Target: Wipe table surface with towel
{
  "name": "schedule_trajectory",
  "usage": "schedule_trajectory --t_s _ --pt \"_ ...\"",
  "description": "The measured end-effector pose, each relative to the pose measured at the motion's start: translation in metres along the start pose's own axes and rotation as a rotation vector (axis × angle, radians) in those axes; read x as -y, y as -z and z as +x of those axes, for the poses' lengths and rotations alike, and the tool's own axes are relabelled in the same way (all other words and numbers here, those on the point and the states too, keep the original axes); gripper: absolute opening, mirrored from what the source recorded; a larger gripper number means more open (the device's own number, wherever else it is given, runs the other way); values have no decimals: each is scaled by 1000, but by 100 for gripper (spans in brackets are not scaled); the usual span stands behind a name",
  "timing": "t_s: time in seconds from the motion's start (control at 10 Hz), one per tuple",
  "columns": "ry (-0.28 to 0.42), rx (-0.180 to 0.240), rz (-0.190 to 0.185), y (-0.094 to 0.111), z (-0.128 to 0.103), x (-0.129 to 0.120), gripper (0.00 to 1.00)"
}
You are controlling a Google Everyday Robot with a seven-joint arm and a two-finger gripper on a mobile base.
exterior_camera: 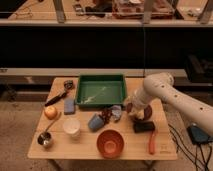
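Note:
A small crumpled grey-blue cloth [115, 113], which looks like the towel, lies on the wooden table [85, 150] just in front of the green tray [100, 90]. My gripper [132, 113] hangs from the white arm [165, 95] that reaches in from the right. It is well above the table, just right of the cloth and in front of a dark red bowl [144, 112]. It does not touch the cloth.
A blue cup [95, 121] lies on its side left of the cloth. An orange bowl [110, 143], white cup [71, 126], metal cup [46, 140], orange fruit [50, 112], blue sponge [69, 105], black brush [57, 96], black block [144, 127] and orange stick [152, 142] crowd the table.

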Motion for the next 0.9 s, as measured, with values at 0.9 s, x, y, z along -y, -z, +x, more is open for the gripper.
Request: schedule_trajectory --t_s 0.9 --pt "92 -18 -79 -68 -16 5 69"
